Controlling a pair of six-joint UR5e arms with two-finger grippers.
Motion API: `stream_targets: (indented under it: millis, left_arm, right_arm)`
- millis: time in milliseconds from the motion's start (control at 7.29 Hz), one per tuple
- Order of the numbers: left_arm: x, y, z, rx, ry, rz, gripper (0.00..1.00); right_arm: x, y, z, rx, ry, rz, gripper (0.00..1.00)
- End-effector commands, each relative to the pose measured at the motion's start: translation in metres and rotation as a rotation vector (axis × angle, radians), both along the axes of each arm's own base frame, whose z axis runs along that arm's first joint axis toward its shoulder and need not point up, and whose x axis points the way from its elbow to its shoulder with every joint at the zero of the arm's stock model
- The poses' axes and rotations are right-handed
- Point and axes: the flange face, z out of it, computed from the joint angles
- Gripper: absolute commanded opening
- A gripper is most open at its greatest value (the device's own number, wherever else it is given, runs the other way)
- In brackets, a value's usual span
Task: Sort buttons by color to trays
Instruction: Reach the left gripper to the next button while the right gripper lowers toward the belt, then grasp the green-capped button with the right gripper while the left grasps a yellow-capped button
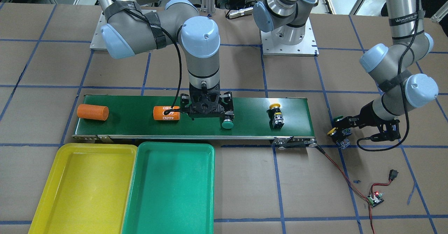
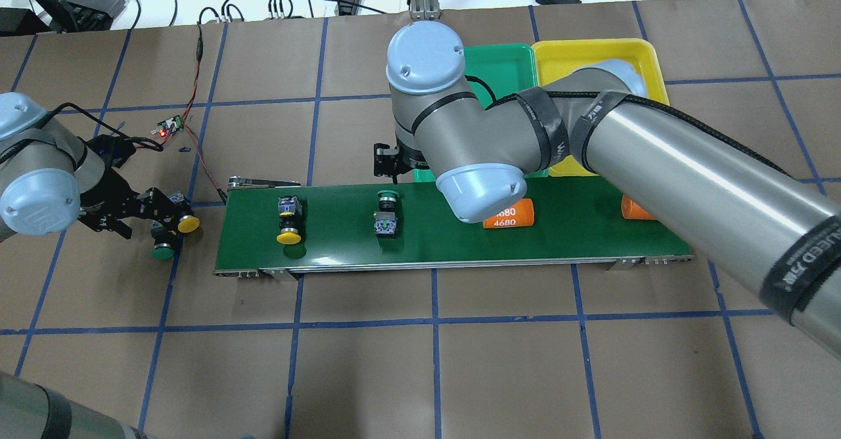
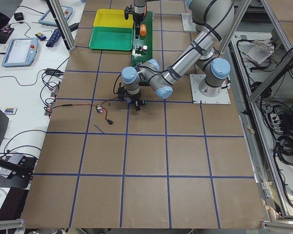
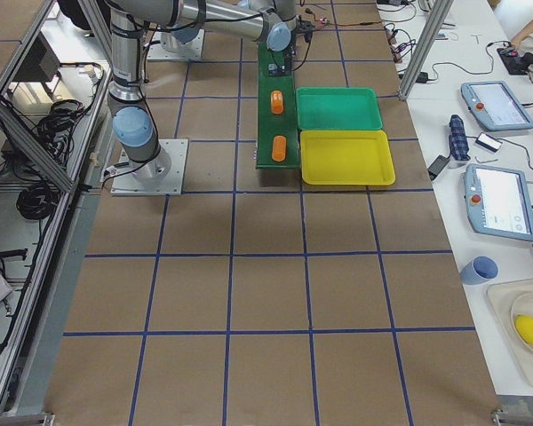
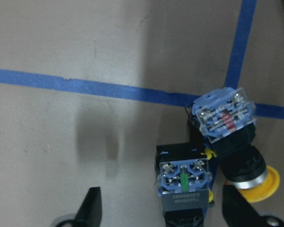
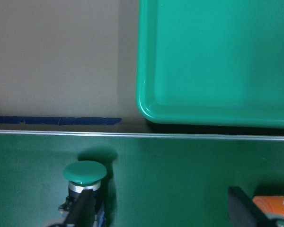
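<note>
Closest to me, the yellow tray (image 1: 98, 145) and green tray (image 1: 175, 143) lie side by side, just beside the conveyor belt (image 1: 252, 122). Over the belt the right gripper (image 6: 159, 196) hangs with fingers spread wide, a green-capped button (image 6: 85, 172) at one fingertip, an orange 4680 cylinder (image 1: 166, 113) by the other, and a yellow-capped button (image 1: 275, 116) well outside them. Off the belt's end, the left gripper (image 5: 161, 194) is likewise spread, a second green-capped button (image 5: 183, 182) between its fingers and a second yellow-capped button (image 5: 236, 137) just outside one.

Glossy plastic green tray (image 1: 171, 188), matt paper tabletop (image 1: 245, 185).
</note>
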Motion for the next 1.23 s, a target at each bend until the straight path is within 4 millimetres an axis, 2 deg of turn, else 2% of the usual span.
stream_targets:
  millis: [0,137,274,412,549,686,823,960,1098]
  left_arm:
    - [-0.001,0.000,-0.004,0.004,0.008,0.001,0.88]
    - [-0.002,-0.001,-0.009,0.009,0.018,0.004,0.88]
    - [-0.002,-0.002,-0.016,0.020,0.023,0.016,0.83]
    - [-0.001,-0.003,-0.015,0.022,0.014,0.015,0.22]
    - [0.001,-0.004,-0.010,0.016,0.006,0.013,0.00]
    - [0.001,-0.005,-0.004,0.010,0.000,0.012,0.00]
    - [-0.001,-0.006,0.008,-0.009,-0.008,0.002,0.00]
    - [-0.005,-0.011,0.029,-0.036,-0.024,-0.010,0.00]
    - [-0.009,-0.011,0.058,-0.041,-0.021,-0.016,0.00]
  right_arm:
    - [0.033,0.008,-0.026,-0.025,-0.018,0.031,0.98]
    - [0.032,0.008,-0.027,-0.021,-0.013,0.012,0.98]
    - [0.031,0.011,-0.034,-0.005,0.003,0.013,0.97]
    - [0.029,0.015,-0.041,0.017,0.019,0.021,0.95]
    - [0.024,0.023,-0.054,0.042,0.038,0.029,0.91]
    - [0.017,0.031,-0.064,0.053,0.070,0.028,0.91]
    - [0.015,0.033,-0.069,0.064,0.077,0.028,0.85]
    - [0.011,0.035,-0.073,0.093,0.090,0.024,0.74]
    - [0.010,0.036,-0.074,0.104,0.093,0.023,0.63]
